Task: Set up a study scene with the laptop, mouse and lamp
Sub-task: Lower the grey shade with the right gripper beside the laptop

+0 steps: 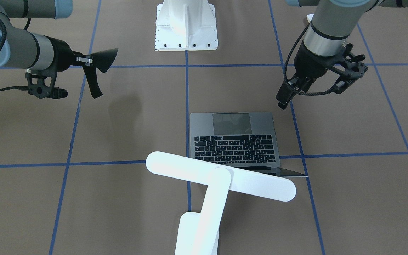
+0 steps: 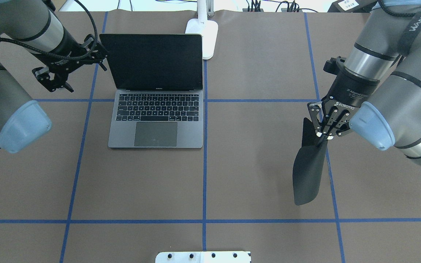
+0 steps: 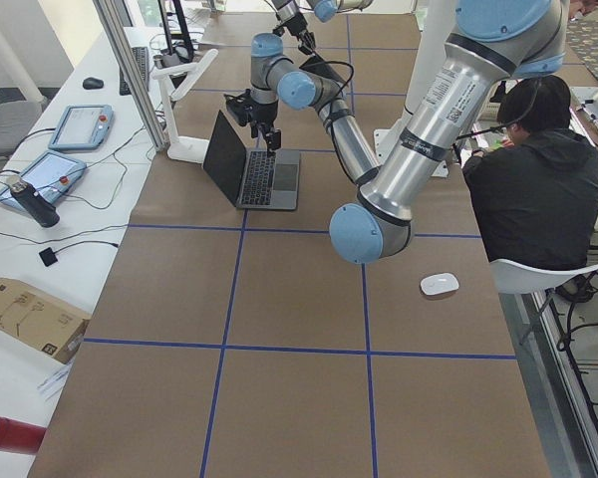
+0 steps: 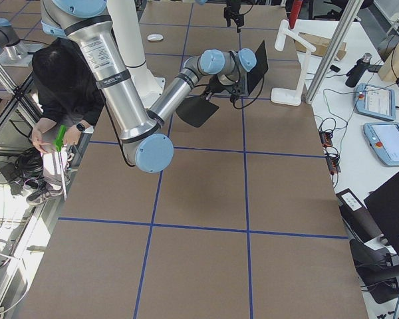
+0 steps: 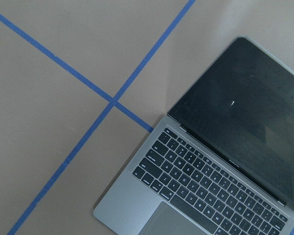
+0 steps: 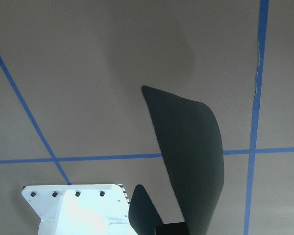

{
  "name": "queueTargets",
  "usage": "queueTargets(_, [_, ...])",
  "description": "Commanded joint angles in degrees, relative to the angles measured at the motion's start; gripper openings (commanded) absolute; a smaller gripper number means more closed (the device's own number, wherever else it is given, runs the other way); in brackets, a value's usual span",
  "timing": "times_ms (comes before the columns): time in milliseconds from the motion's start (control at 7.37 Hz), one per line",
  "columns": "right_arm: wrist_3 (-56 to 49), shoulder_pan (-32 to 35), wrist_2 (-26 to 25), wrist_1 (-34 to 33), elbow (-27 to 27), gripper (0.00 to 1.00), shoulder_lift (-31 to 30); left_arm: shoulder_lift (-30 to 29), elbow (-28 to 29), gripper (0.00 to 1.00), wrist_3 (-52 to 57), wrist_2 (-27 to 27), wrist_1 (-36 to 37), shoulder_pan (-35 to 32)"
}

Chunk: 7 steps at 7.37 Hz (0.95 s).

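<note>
The laptop [image 2: 155, 120] stands open on the table, screen dark, keyboard toward the robot; it also shows in the front view [image 1: 236, 141] and the left wrist view [image 5: 210, 166]. The white lamp [image 1: 221, 177] stands behind it, its bar head over the screen's top edge. The white mouse [image 3: 440, 284] lies far off at the table's edge on the robot's left side. My left gripper [image 2: 99, 54] hovers at the screen's top left corner; it looks open and empty. My right gripper [image 2: 323, 135] is shut on a flat black mat [image 2: 307, 175] that hangs bent above the table.
The white bolted pedestal [image 1: 186, 28] is at the robot's edge of the table, midway between the arms. Blue tape lines cross the brown table cover [image 2: 254, 164]. A seated person [image 3: 533, 169] is beside the table near the mouse.
</note>
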Motion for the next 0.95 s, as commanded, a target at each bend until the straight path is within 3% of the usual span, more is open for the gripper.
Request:
queueTargets(0, [16.71, -2.73, -2.68, 17.23, -5.98, 0.00, 0.03, 0.81, 0.38, 1.00, 1.99, 0.05, -0.79, 0.00])
queueTargets(271, [24.05, -4.14, -3.67, 30.02, -11.52, 0.00, 0.47, 0.81, 0.65, 1.00, 2.09, 0.40, -0.79, 0.00])
queueTargets(543, [24.26, -4.59, -3.75, 37.32, -17.23, 0.00, 1.69, 0.72, 1.26, 1.00, 2.09, 0.66, -0.79, 0.00])
queueTargets(814, [26.17, -5.90, -4.02, 46.02, -26.26, 0.00, 7.12, 0.64, 1.79, 1.00, 2.09, 0.66, -0.79, 0.00])
